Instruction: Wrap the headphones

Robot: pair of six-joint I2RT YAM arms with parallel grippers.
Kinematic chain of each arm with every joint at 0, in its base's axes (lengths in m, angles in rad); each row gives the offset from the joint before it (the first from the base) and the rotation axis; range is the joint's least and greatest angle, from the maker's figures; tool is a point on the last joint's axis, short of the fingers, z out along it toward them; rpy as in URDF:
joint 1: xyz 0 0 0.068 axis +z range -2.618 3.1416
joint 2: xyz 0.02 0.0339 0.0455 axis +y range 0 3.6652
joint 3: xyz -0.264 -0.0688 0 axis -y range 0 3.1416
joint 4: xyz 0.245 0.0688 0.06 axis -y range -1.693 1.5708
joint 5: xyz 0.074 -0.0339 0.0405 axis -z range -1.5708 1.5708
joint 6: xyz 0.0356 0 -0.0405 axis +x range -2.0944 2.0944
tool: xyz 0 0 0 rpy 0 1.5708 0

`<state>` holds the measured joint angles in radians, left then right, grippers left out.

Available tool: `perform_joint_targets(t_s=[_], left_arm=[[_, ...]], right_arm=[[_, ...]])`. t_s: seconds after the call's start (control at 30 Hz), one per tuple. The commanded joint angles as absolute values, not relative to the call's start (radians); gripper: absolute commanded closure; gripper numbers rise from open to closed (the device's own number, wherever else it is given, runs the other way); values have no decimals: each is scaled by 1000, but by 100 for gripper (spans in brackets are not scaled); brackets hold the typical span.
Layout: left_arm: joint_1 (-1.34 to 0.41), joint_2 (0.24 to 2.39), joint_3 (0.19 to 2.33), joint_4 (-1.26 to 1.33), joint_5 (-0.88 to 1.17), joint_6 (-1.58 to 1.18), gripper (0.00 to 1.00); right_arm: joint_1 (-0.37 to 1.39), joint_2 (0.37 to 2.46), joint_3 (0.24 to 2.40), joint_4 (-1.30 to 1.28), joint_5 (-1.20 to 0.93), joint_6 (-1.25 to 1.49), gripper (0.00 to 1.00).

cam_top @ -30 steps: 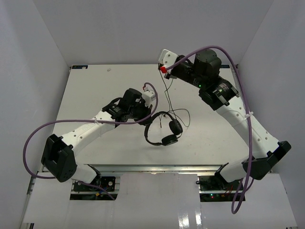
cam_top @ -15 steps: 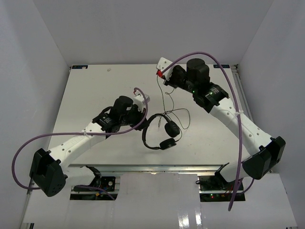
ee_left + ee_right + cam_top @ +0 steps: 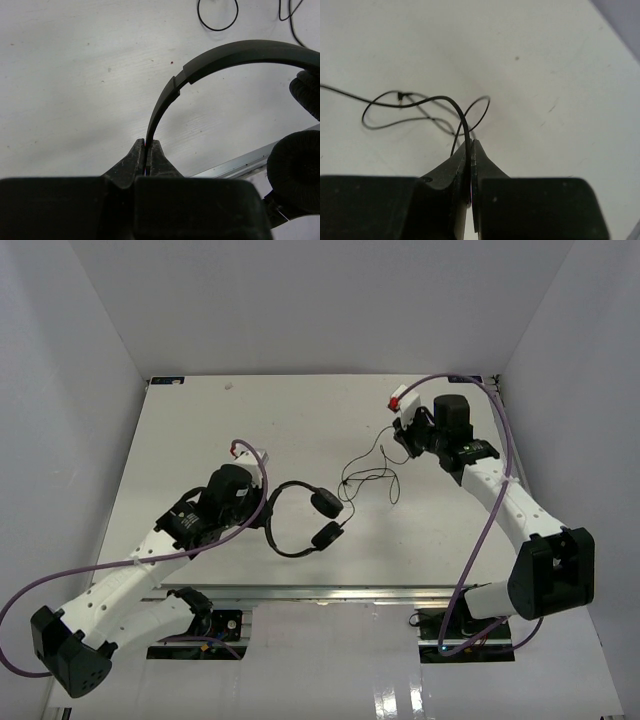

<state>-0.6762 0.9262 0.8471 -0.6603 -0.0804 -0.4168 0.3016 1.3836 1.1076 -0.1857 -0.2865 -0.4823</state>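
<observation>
Your left gripper (image 3: 148, 149) is clamped on the headband (image 3: 235, 54) of the headphones (image 3: 326, 504), with the earcups (image 3: 295, 172) out ahead and to its right. Your right gripper (image 3: 470, 150) pinches the thin cord (image 3: 422, 101), and loose loops lie just beyond its tips. Careful: pull the arms apart too hard and that cord could slip free or tighten into a knot.

- Black over-ear headphones (image 3: 322, 504), just below centre of frame in the top view.
- Thin curved headband (image 3: 235, 51), bowed toward frame left.
- Two round padded earcups (image 3: 328, 535) at its right, one above the other, close together.
- Thin black cord (image 3: 440, 98), loose loops, up and right of earcups.
</observation>
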Motion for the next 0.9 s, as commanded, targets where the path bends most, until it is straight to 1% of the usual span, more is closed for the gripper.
perform_joint_targets(t_s=[0.0,0.1,0.23,0.33,0.4,0.43,0.47,0.53,0.67,0.73,0.77,0.87], left_arm=[[-675,876,930,-710,-143,-476,100],[-676,864,966,-721,-133,-480,100],[-675,859,1000,-761,-123,-489,100],[-675,846,1001,-779,-117,-491,100],[-676,836,1000,-791,-116,-494,100],[-675,829,1000,-796,-113,-494,100],[-676,821,1002,-801,-107,-494,100],[-675,806,1006,-805,-92,-494,100],[-675,782,1020,-804,-30,-486,100],[-675,778,1028,-805,-9,-478,100],[-675,777,1030,-806,-3,-475,100],[-675,776,1034,-805,35,-469,100]], right_arm=[[308,1292,965,-162,-387,-516,92],[299,1289,882,-175,-429,-604,90],[285,1315,804,-268,-579,-776,75],[284,1325,796,-290,-603,-846,54],[280,1321,804,-290,-608,-859,46],[272,1316,811,-292,-618,-865,37],[265,1308,822,-295,-635,-874,32],[253,1290,849,-319,-680,-925,28],[238,1264,912,-465,-892,-1119,22],[239,1257,937,-544,-981,-1241,12],[241,1256,953,-587,-1027,-1306,10],[260,1277,1012,-668,-1096,-1408,9]])
